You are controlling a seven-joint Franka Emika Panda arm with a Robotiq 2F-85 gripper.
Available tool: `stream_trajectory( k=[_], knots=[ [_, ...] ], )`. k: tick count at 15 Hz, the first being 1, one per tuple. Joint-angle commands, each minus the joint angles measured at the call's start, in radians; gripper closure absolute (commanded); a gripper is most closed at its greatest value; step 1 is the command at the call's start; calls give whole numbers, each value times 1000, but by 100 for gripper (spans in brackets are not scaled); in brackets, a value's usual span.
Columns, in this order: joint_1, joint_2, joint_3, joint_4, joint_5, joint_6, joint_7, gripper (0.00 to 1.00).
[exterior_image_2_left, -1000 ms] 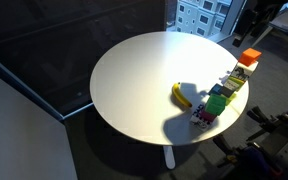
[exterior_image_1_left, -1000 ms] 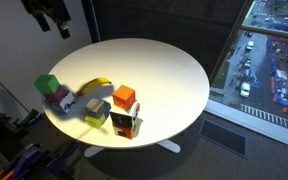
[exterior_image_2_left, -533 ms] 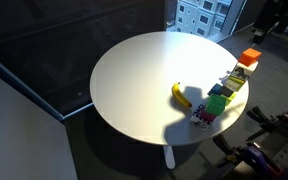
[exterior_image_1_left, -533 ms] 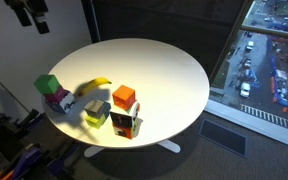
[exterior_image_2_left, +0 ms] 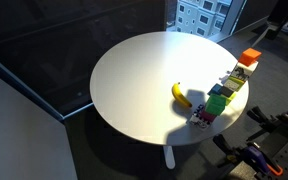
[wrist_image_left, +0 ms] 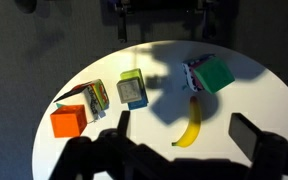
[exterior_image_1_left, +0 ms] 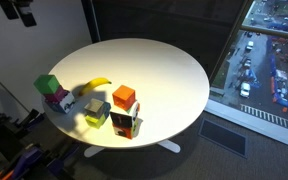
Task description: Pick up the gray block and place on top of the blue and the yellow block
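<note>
Matt white table (exterior_image_1_left: 164, 70); smooth banana (wrist_image_left: 191, 125)

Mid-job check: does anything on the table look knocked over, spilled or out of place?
Nothing is toppled or spilled. The one odd item is a banana lying among the blocks, close to the green block. The blocks all sit near the table edge.

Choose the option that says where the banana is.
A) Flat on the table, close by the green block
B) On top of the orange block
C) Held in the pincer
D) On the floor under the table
A: in the wrist view the banana lies flat on the white table, close by the green block and well apart from the orange block.
</note>
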State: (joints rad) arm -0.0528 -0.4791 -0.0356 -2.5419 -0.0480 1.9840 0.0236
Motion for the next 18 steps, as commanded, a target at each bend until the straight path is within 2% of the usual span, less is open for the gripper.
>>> stream_trajectory(
  k=[1,18],
  knots=[
    [-1,-9,1,-3,0,-2,-1,0],
    [-1,-25,1,-15,0,-2,-2,0]
  ],
)
